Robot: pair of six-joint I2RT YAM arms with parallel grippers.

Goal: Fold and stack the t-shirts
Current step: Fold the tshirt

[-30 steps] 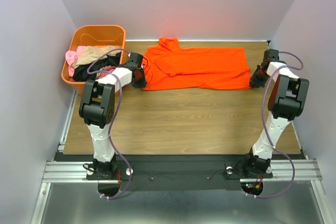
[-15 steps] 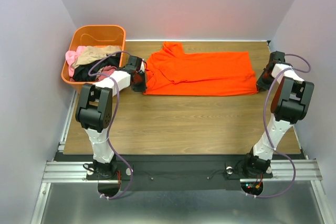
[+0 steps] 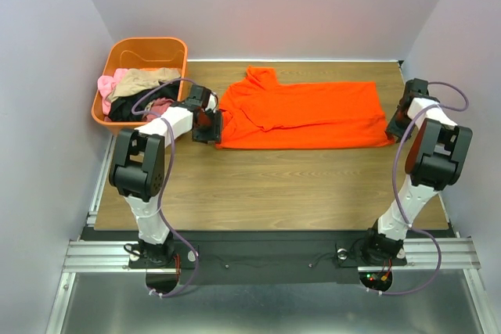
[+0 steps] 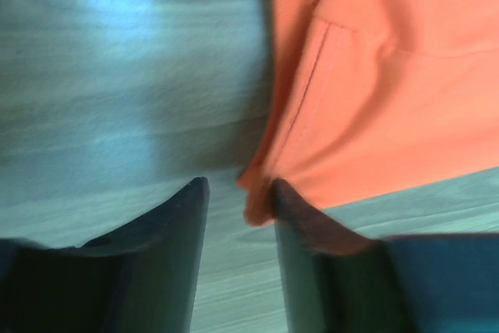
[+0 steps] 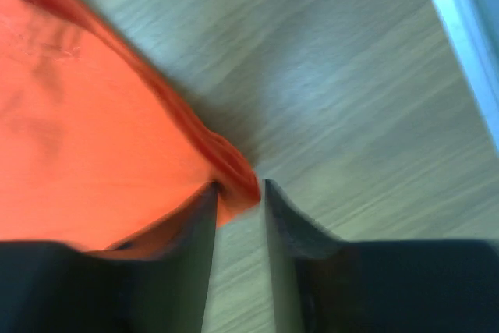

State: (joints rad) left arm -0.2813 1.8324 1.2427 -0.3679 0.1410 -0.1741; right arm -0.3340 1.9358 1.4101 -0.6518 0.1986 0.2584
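You are early in the job. The orange tee (image 3: pixel 313 115) lies flat across the upper middle of the top view, stretched along the far part of the counter (image 3: pixel 274 193). One sleeve pokes toward the back edge at its left end, and some cloth is doubled over there. It looks laid out, perhaps with one lengthwise fold in it. It is not yet a finished packet, and nothing is stacked.

Your left tool (image 3: pixel 213 126) sits at the tee's lower left corner. In the left wrist view its fingers (image 4: pixel 183 232) stand apart. The hem corner touches only the right-hand one, with bare counter showing in the rest of the gap, so it holds nothing.

Your right tool (image 3: pixel 396 124) is at the tee's lower right corner. Its opening is narrow, and the cloth tip sits right between the fingertips. I cannot tell whether that corner is pinched or merely lying there.

What is left, as I judge it, is the cross folds on this tee. After that come the pink, tan and black garments (image 3: pixel 137 93) heaped in the orange tub (image 3: pixel 119 51) at the upper left, each to be folded and stacked.
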